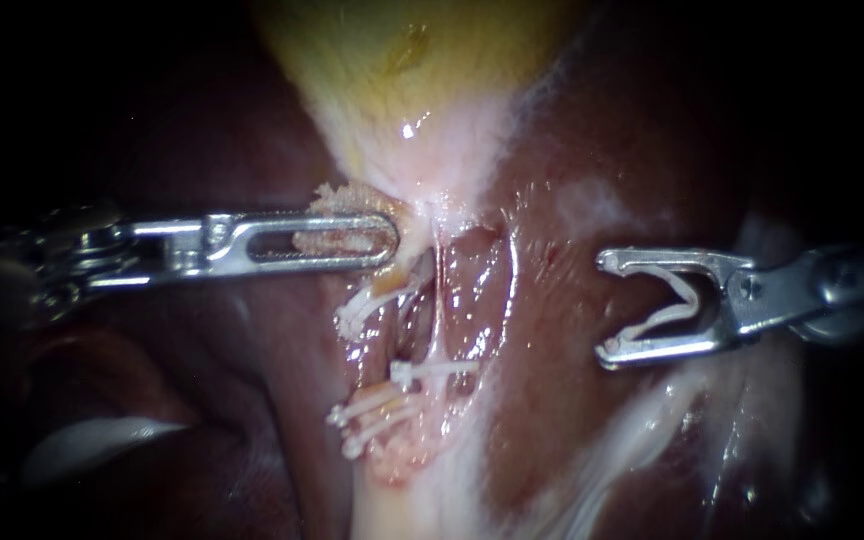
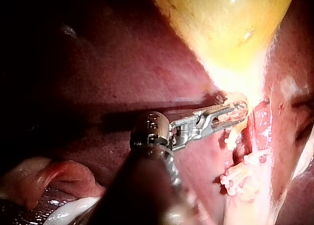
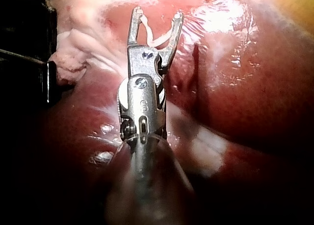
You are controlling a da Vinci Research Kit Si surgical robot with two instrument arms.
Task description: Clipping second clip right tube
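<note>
In the middle of the field, on the near side of the gallbladder (image 1: 422,70) neck, sits what I take for the right tube (image 1: 438,300), a thin pale strand running far to near. One clip (image 1: 430,372) already crosses its near end. Just left of it, other clips (image 1: 372,412) crowd the tissue, and a second pale strand (image 1: 513,270) curves just to its right.

My left instrument (image 1: 377,240) has its tool clamped on the gallbladder neck, holding the strand taut. My right instrument (image 1: 604,307) hangs well apart to the right, over the liver (image 1: 562,440). Its tool is spread wide but seated on a loaded clip (image 1: 667,310), whose legs lie along both jaws.

The step in hand looks like the approach, and here's the danger. Come in too deep and the clip takes the curved strand as well. Come in too near and it lands on the seated clip. Too shallow, and it closes on only part of the tube. If the left hold slips, the strand goes slack and the target drifts.
</note>
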